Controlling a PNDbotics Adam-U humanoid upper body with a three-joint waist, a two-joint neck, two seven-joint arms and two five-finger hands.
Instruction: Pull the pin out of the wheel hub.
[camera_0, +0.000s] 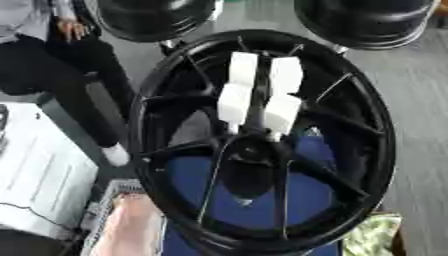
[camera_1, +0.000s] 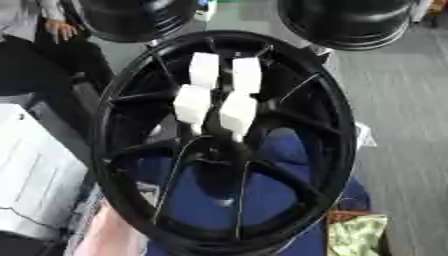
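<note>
A large black wheel hub (camera_0: 367, 150) with thin spokes fills the middle of both views, standing over something blue. White blocks stand over its upper spokes, in two rows pointing down at the hub's dark centre (camera_0: 252, 152). A dark narrow shape runs between the two rows; I cannot tell whether it is the pin. Neither hand shows.
Two black rounded objects (camera_0: 153, 17) (camera_0: 363, 20) stand at the top edge. A white box-like surface (camera_0: 35, 170) lies at the left. A pinkish shape (camera_0: 131, 227) and a green-yellow cloth (camera_0: 372, 237) sit at the bottom. Grey floor (camera_0: 420, 100) on the right.
</note>
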